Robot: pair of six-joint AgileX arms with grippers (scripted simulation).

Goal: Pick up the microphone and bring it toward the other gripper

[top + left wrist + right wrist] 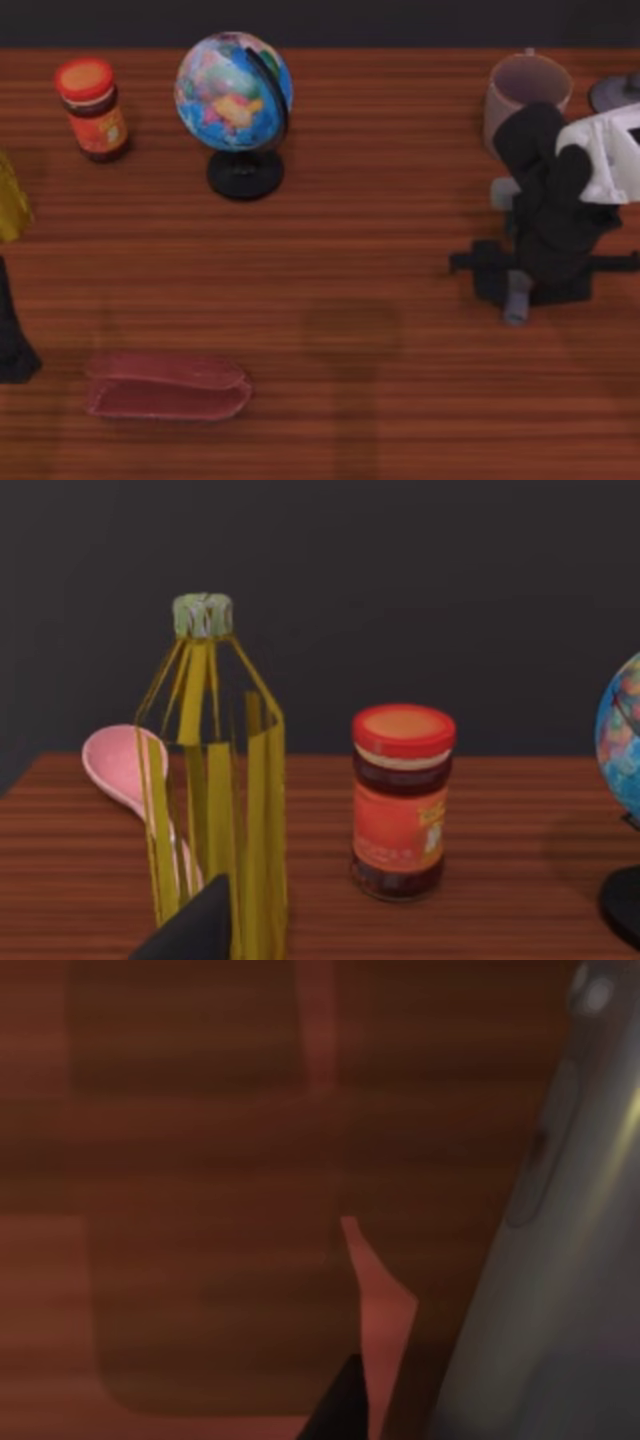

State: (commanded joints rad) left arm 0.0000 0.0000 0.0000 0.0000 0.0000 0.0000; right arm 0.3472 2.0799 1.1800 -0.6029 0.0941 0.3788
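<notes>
The microphone [517, 301] is at the right of the table, mostly hidden under my right gripper [522, 282]. In the top view silver-grey parts of it poke out toward the front edge and toward the back, and its dark-blue head is hidden. The handle [560, 1260] fills one side of the right wrist view, running past one black fingertip [347, 1405]. The right gripper appears shut on the microphone. My left gripper [12, 350] is parked at the left edge, and a single black fingertip [200, 925] shows in its wrist view.
A mauve cup [527, 92] stands just behind the right arm. The globe [235, 95] and a red-lidded jar [92, 108] stand at the back left. A yellow bottle [215, 800] and a pink spoon [115, 765] are at the left edge. A red pouch [165, 385] lies front left.
</notes>
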